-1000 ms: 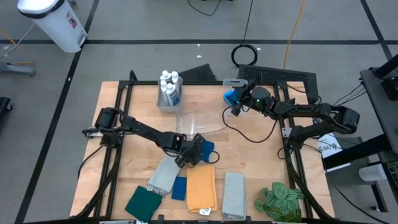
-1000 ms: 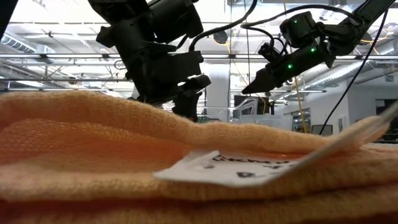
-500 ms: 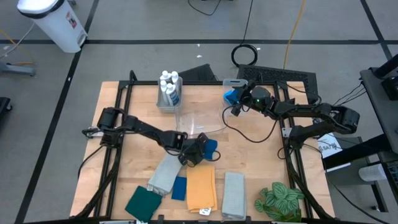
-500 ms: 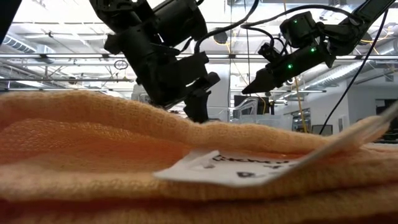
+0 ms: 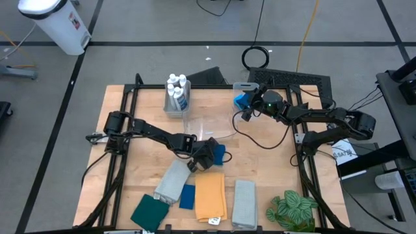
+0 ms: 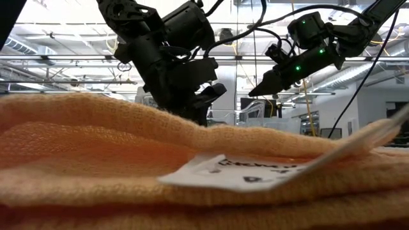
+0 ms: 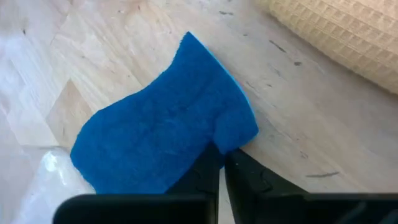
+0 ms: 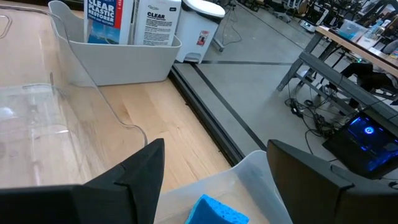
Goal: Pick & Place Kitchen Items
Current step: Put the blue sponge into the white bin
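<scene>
A wavy blue sponge (image 7: 155,140) lies flat on the wooden table (image 5: 260,169), just beyond the orange cloth (image 5: 209,196). My left gripper (image 7: 222,165) is shut, with its tips at the sponge's edge, seen from above as the left gripper (image 5: 209,158) beside the sponge (image 5: 220,152). My right gripper (image 8: 217,177) hangs open at the far right, above a second blue sponge (image 8: 214,213) in a clear bin (image 8: 261,168). White bottles (image 5: 177,88) stand in a grey bin (image 5: 175,107). My left gripper meets the sponge's near edge by one corner (image 7: 239,143) with its shut fingertips (image 7: 208,171). It comes slanting down from the table's left. The sponge lies flat on the table. I cannot tell whether any of the edge is caught between the fingers.
Folded cloths lie in a row at the near edge: dark green (image 5: 149,211), grey (image 5: 171,182), blue (image 5: 187,196), orange, grey (image 5: 244,203). A leafy plant (image 5: 292,209) stands at the near right. An empty clear bin (image 5: 211,127) sits mid-table. The orange cloth (image 6: 128,160) fills the low view.
My left gripper has shut its fingers at the blue sponge's edge and tipped a little. The sponge lies where it was. My right gripper has kept still.
</scene>
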Controlling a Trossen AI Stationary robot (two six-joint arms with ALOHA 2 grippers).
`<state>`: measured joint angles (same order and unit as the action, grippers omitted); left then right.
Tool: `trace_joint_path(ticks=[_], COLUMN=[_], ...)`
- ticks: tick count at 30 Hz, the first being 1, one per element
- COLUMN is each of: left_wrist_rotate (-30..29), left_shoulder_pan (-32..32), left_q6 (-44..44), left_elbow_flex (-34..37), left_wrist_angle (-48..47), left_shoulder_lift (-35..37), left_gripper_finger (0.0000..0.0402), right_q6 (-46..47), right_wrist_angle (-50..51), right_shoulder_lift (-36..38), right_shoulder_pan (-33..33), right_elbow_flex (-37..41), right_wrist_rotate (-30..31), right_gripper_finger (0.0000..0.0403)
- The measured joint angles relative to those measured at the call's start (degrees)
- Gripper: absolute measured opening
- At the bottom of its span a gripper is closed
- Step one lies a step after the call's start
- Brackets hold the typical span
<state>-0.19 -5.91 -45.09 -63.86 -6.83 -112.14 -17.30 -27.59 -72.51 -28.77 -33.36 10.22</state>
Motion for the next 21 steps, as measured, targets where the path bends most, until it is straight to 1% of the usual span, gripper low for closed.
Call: trace_joint_path(ticks=[3,5,8,11,13,17,21], left_wrist_rotate=[0.17,1.56,5.1,10.62,12.28,12.64,11.91], left_shoulder_pan=[-0.07,0.0,0.14,1.03,1.65,2.5,3.37], left_q6=[0.59,2.18,6.75,10.25,12.53,15.43,22.77], left_elbow_flex=[0.02,-0.15,-1.02,-1.46,-1.45,-1.42,-1.76], left_wrist_angle=[-0.32,-0.92,-1.31,-3.03,-3.23,-3.84,-5.04], left_shoulder_lift=[0.44,1.16,2.8,4.47,4.52,6.02,9.09], left_gripper_finger=[0.0008,0.0008,0.0012,0.0006,0.0008,0.0009,0.0007], right_q6=[-0.02,-0.04,-0.04,0.06,0.26,0.27,-0.29], right_wrist_angle=[0.0,0.0,0.0,0.0,0.02,0.09,-0.01], right_shoulder_lift=[-0.02,0.0,-0.02,-0.02,-0.02,-0.01,-0.02], right_shoulder_pan=[0.0,0.0,0.0,0.0,0.02,0.39,0.92], right_elbow_flex=[0.0,0.0,0.0,0.0,0.0,0.0,0.0], right_wrist_rotate=[0.0,0.0,0.0,0.0,0.0,0.0,-0.01], right_gripper_finger=[0.0254,0.0254,0.0254,0.0254,0.0254,0.0254,0.0254])
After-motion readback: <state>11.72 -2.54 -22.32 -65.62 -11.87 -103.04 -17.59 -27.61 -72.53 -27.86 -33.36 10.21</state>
